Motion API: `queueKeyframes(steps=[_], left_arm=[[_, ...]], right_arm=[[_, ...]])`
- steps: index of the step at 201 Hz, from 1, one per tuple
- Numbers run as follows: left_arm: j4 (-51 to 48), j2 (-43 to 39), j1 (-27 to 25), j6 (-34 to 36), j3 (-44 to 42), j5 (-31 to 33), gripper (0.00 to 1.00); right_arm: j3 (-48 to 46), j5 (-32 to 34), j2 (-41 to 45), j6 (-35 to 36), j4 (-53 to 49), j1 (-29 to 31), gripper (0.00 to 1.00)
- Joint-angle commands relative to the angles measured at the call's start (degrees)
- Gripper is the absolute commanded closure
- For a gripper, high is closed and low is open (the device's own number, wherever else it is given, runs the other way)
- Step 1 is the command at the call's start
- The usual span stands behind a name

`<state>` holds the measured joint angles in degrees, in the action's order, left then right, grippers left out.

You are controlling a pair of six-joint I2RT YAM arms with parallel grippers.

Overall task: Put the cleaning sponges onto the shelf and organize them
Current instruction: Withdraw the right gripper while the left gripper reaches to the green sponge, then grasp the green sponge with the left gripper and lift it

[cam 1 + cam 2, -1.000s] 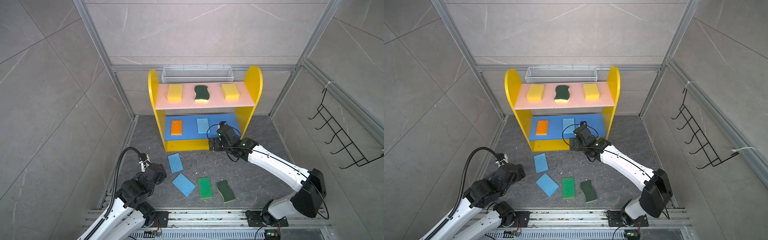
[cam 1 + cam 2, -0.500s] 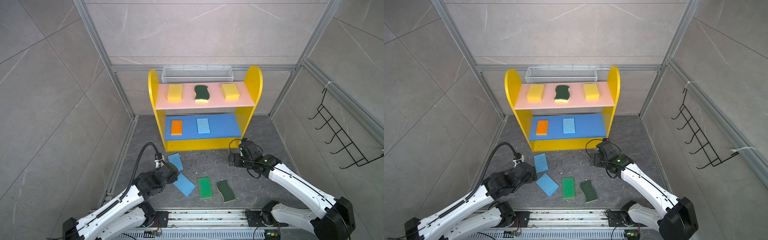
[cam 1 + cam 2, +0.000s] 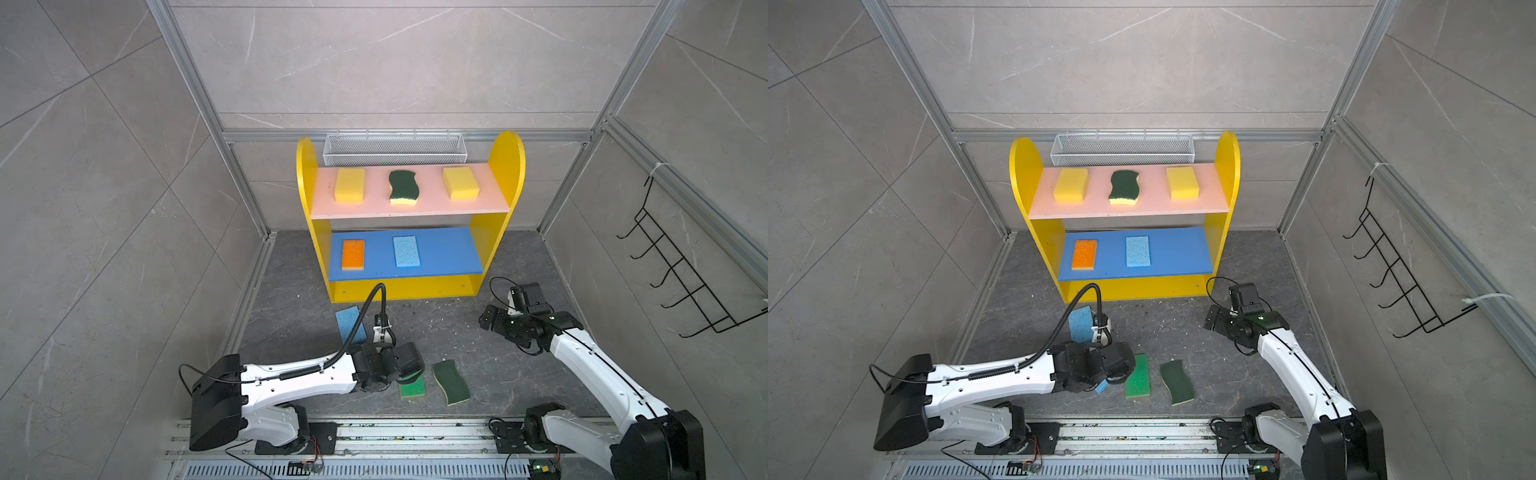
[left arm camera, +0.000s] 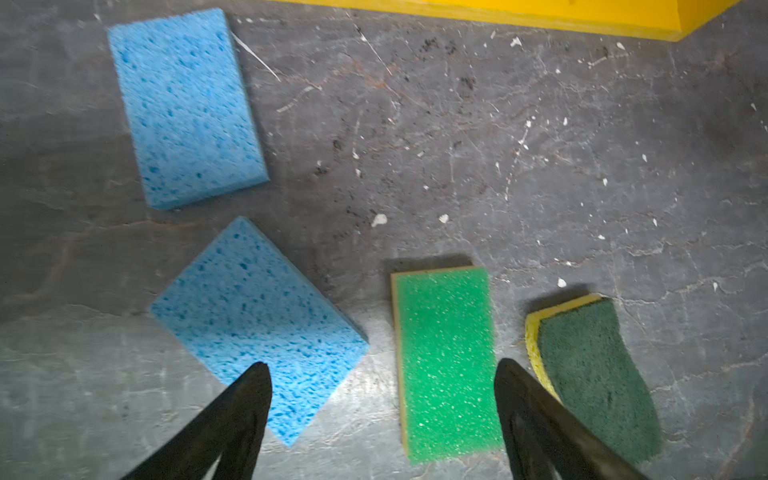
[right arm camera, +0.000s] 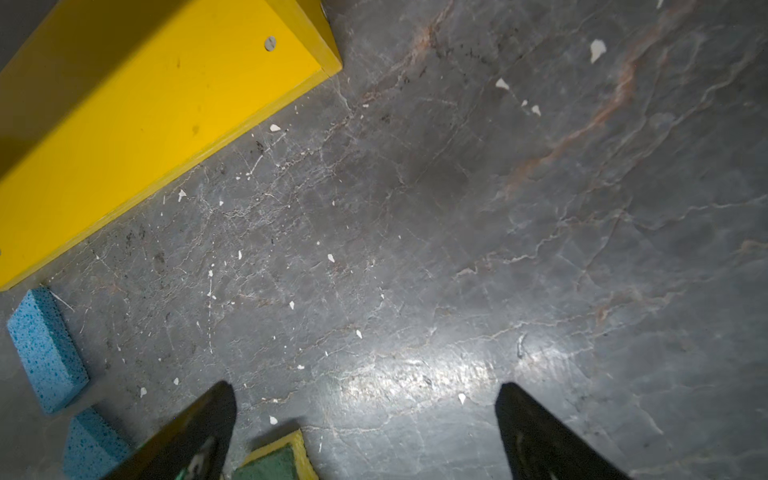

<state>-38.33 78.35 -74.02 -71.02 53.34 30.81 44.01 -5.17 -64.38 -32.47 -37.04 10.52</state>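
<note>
The yellow shelf (image 3: 505, 166) stands at the back. Its pink board holds two yellow sponges (image 3: 350, 185) (image 3: 460, 183) and a dark green scourer (image 3: 402, 187). Its blue board holds an orange sponge (image 3: 353, 254) and a light blue one (image 3: 406, 251). On the floor lie two light blue sponges (image 4: 183, 108) (image 4: 257, 320), a bright green sponge (image 4: 444, 361) and a scourer (image 4: 594, 374). My left gripper (image 4: 383, 365) hangs open well above the floor, one finger over the nearer blue sponge, the other past the green sponge's far edge. My right gripper (image 5: 365, 386) is open over bare floor, right of the shelf's base.
A white wire mesh basket (image 3: 395, 149) sits behind the shelf top. A black hook rack (image 3: 681, 282) hangs on the right wall. Tiled walls close in on both sides, and metal rails (image 3: 415, 432) run along the front edge.
My left arm has stretched out to the right, over the floor sponges. My right gripper has drawn back from the blue board to the floor on the right. Both stay empty.
</note>
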Motion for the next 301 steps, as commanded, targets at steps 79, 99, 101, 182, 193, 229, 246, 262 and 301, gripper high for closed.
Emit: queueKeyframes(steps=[79,99,101,182,193,229,246,262,301], left_arm=[[6.4,12.6,-6.6,-12.0,2.7,-6.4,0.08],[8.2,12.7,-6.6,-12.6,1.4,-7.6,0.08],[8.3,12.8,-6.6,-12.4,1.4,-7.7,0.08],[-0.5,20.0,-6.2,-12.2,9.2,-10.3,0.06],[-0.7,20.2,-6.1,-12.5,9.3,-10.5,0.06],[-0.4,21.2,-5.1,-13.9,8.2,-12.9,0.07],[-0.7,22.2,-5.0,-14.3,8.5,-13.5,0.07],[-1.7,23.2,-4.9,-14.4,9.5,-14.0,0.07],[-1.3,24.8,-4.2,-13.6,9.6,-15.3,0.09]], right_arm=[[-2.9,-0.7,0.5,-1.9,0.1,-0.5,0.0],[-3.4,-0.7,0.9,-1.6,0.2,-0.5,0.0],[-3.5,-0.7,0.9,-1.6,0.2,-0.5,0.01],[-3.7,-1.6,0.0,-1.1,0.9,-0.5,0.0],[-3.8,-1.4,0.1,-1.1,0.9,-0.5,0.0],[-4.0,-1.6,-0.3,-1.2,0.9,-0.6,0.0],[-4.2,-1.7,-0.5,-1.2,1.1,-0.5,0.0],[-4.5,-1.7,-0.5,-1.2,1.3,-0.7,0.0],[-4.7,-1.9,-0.9,-1.3,1.4,-0.6,0.0]])
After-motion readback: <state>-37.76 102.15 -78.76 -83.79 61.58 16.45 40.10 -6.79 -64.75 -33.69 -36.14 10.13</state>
